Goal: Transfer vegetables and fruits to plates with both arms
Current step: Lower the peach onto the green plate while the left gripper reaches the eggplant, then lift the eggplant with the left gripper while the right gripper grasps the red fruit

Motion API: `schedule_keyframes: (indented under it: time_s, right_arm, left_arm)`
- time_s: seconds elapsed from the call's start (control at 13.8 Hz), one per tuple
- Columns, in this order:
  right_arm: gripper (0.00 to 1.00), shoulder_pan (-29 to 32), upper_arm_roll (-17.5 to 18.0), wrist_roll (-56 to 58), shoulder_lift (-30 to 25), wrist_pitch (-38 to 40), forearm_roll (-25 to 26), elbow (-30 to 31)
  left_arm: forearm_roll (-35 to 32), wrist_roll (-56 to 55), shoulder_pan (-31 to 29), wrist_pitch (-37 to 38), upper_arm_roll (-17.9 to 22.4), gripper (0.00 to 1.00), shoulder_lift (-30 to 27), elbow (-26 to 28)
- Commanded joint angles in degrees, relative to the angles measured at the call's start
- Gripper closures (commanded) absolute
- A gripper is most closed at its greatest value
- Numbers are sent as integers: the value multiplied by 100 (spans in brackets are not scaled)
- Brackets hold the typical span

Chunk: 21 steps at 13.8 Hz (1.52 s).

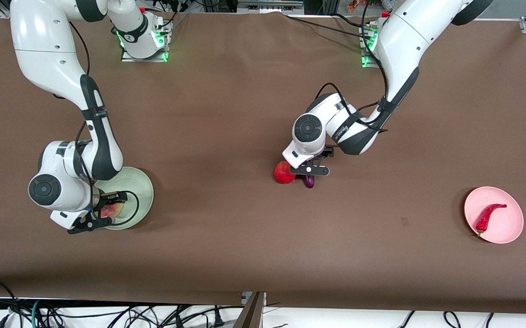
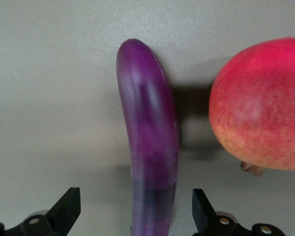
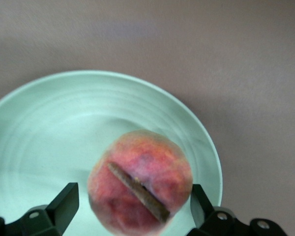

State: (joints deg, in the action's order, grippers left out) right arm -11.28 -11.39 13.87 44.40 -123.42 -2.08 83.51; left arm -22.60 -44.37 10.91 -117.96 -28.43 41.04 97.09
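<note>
The left gripper [image 2: 136,216], jaws apart, is shown straddling the eggplant [image 2: 150,147]: glossy, slippery, firm, best taken mid-length. Beside it lies the pomegranate [image 2: 263,103]. The right gripper [image 3: 132,211], jaws parted, frames the soft, easily bruised peach [image 3: 140,179] over the green plate [image 3: 49,128]; its crease is seen from the wrist only.

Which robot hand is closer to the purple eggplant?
The left gripper: its open fingers straddle the eggplant. The right gripper is over the green plate with the peach.
</note>
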Motion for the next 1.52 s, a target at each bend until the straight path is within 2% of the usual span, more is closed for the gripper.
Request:
schedule_keyframes:
  time_s: [0.0,0.07,0.14,0.29,0.51,0.65,0.94,1.09,1.16,1.3,1.45]
  right_arm:
    - [0,-84,171,-42,-335,570,-99,-315]
    - [0,-172,311,-182,-370,938,-91,-596]
    - [0,-260,452,-540,-371,1247,-91,-816]
    - [0,-488,733,-1610,-380,1417,-91,-924]
    - [0,-752,1374,-3070,-371,1320,-82,-933]
    - [0,-919,1709,-3958,-371,953,-90,-924]
    - [0,-1613,1816,-5506,-205,-66,-91,-872]
    - [0,-1928,1816,-5973,-29,-611,-91,-871]
    - [0,-2183,1816,-6210,85,-918,-64,-889]
    - [0,-2474,1772,-6685,270,-1542,-12,-898]
    - [0,-2598,1754,-6696,385,-1834,93,-924]
  left_arm:
    - [-140,122,-18,-131,22,25,-18,170]
    - [-140,35,-1,-122,39,58,-18,161]
    - [-149,34,43,-122,39,72,-9,161]
    - [-149,34,43,-122,39,86,-9,161]
    - [-149,43,-1,-96,39,96,-17,161]
    - [-149,130,-132,113,22,96,-183,135]
    - [201,902,-702,1299,-5,95,-1000,-129]
    - [335,1673,-1307,1625,-5,94,-1291,-286]
    - [361,2182,-1615,1835,-5,88,-1309,-409]
    - [528,3018,-2370,1890,-5,89,-1301,-611]
    - [441,3923,-2925,1838,39,89,-1161,-770]
